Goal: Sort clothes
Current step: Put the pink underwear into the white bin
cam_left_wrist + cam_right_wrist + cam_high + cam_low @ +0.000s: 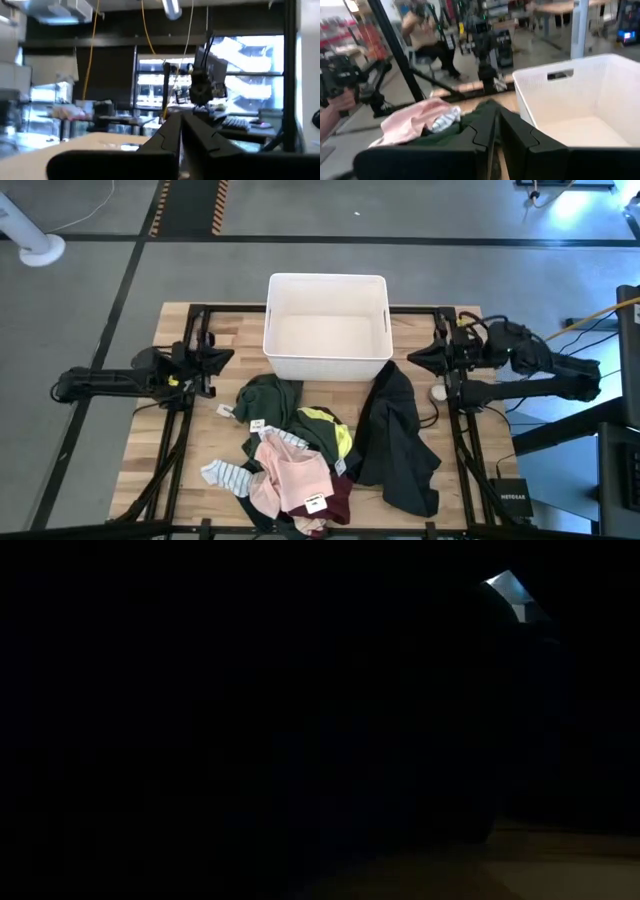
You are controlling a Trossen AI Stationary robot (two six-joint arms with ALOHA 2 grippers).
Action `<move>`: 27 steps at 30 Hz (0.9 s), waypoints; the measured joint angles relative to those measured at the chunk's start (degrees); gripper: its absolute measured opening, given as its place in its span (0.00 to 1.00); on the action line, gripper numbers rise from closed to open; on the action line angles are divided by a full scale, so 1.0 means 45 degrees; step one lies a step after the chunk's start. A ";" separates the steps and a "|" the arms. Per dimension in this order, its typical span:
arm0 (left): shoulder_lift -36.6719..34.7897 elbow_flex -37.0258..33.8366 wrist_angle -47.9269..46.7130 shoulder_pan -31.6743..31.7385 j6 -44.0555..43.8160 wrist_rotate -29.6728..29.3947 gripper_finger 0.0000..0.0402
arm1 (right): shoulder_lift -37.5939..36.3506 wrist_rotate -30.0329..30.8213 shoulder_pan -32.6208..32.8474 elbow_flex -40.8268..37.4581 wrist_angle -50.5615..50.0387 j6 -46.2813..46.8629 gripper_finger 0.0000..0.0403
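The clothes lie in a heap on the near half of the wooden table (200,430): a dark green garment (268,398), a yellow one (341,436), a pink one (292,475), a maroon one (338,502), a striped sock (226,473) and a black garment (400,442) spread out at the right. The pink and green ones also show in the right wrist view (415,120). My left gripper (226,358) is shut and empty at the table's left. My right gripper (412,358) is shut and empty at the right, above the black garment's far end.
A white plastic bin (290,360) stands at the table's far middle, between the two grippers. A small round white object (438,392) lies by the right arm. The low view is almost wholly dark. A person (422,30) sits beyond the table.
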 joint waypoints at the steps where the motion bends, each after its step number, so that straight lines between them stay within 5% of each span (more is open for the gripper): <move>1: 0.0064 0.0006 0.0003 0.0000 -0.0085 0.0002 0.02 | 0.0301 -0.0039 0.0000 0.0431 -0.0385 0.0000 0.11; 8: 0.0172 0.0016 -0.0063 -0.0080 -0.1385 0.0000 0.02 | 0.2279 -0.0547 0.1359 0.2065 -0.1528 0.0261 0.28; 16: 0.0177 0.0016 -0.0278 -0.0598 -0.1658 0.0000 0.02 | 0.4681 0.2216 0.5005 0.2872 -0.1507 -0.0121 0.56; 27: 0.0177 0.0016 -0.0402 -0.0651 -0.1688 -0.0074 0.02 | 0.8979 0.4232 0.7676 0.3620 0.0714 -0.1470 0.60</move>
